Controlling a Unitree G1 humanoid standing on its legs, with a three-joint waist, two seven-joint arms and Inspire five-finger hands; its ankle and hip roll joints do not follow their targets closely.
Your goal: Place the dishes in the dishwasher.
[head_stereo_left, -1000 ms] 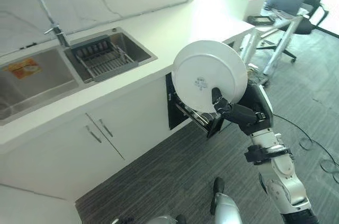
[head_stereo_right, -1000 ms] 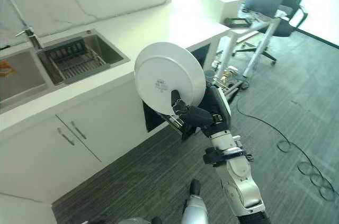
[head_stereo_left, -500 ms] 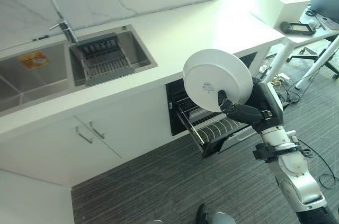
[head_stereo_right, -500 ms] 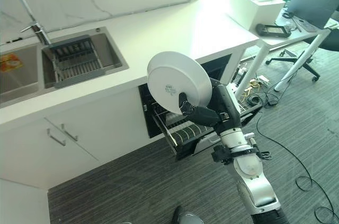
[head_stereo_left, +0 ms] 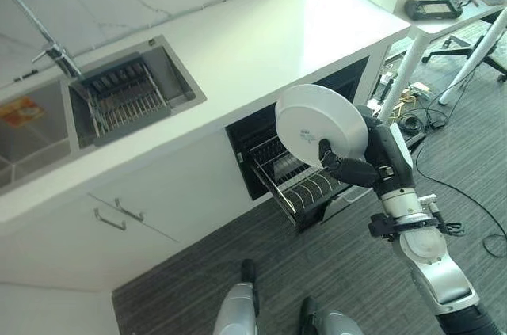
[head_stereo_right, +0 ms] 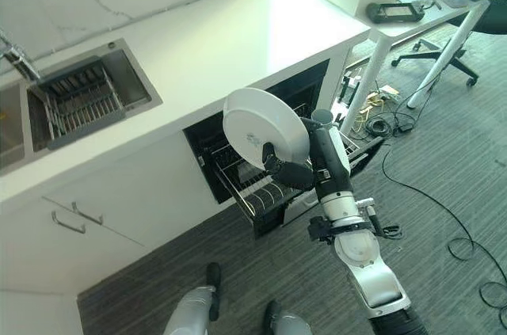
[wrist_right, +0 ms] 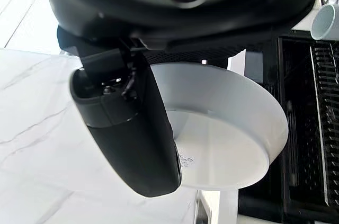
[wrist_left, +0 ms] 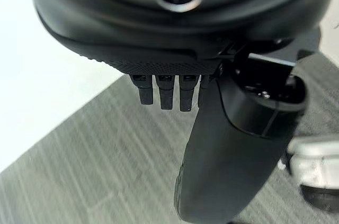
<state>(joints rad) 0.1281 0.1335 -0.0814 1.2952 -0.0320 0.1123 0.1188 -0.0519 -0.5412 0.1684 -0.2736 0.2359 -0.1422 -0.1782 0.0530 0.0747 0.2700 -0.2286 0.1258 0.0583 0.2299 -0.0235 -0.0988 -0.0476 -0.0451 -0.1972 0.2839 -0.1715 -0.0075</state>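
My right hand [head_stereo_left: 348,170] is shut on a round white plate [head_stereo_left: 317,123], thumb across its underside, which faces up toward the head camera. I hold the plate tilted on edge, just above the pulled-out wire rack [head_stereo_left: 305,184] of the open dishwasher [head_stereo_left: 257,135] under the counter. In the right wrist view the plate [wrist_right: 228,144] shows past the thumb [wrist_right: 127,134], with the dark dishwasher opening behind it. My left hand [wrist_left: 233,144] hangs over the grey carpet with relaxed fingers [wrist_left: 164,94] and holds nothing.
The white counter [head_stereo_left: 277,34] runs above the dishwasher, with a sink holding a dish drainer [head_stereo_left: 119,97] and a faucet [head_stereo_left: 47,54] to the left. Cabinet doors with handles [head_stereo_left: 119,212] stand left of the opening. White desk legs [head_stereo_left: 404,74] and an office chair [head_stereo_right: 451,58] are to the right.
The camera has moved, shifting the whole picture. The plate stays in my right hand and now sits lower, closer over the dishwasher rack.
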